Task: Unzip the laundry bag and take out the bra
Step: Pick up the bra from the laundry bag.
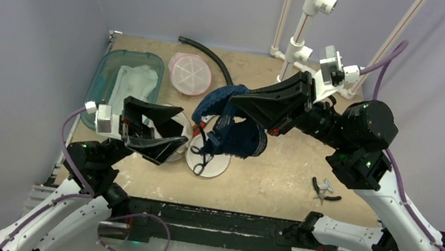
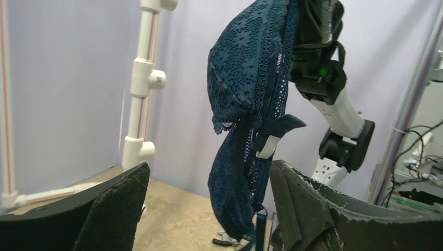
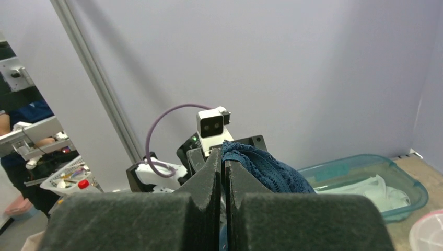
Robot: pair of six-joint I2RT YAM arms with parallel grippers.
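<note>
My right gripper point(image 1: 233, 105) is shut on a dark blue lace bra point(image 1: 241, 138) and holds it in the air above the table's middle. The bra hangs down with its black straps reaching a white round laundry bag point(image 1: 218, 163) on the table. In the right wrist view the fingers point(image 3: 211, 180) pinch the bra's lace edge point(image 3: 266, 172). My left gripper point(image 1: 180, 127) is open and empty just left of the bra, over the bag's left part. In the left wrist view the bra point(image 2: 251, 104) hangs between and beyond its spread fingers point(image 2: 109, 204).
A teal bin point(image 1: 104, 73) holding white cloth stands at the back left, also in the right wrist view point(image 3: 365, 175). A pink-lidded round container point(image 1: 189, 73) and a black hose point(image 1: 207, 54) lie behind. Pliers point(image 1: 324, 189) lie at the front right. A white pipe stand point(image 1: 302, 31) rises at the back.
</note>
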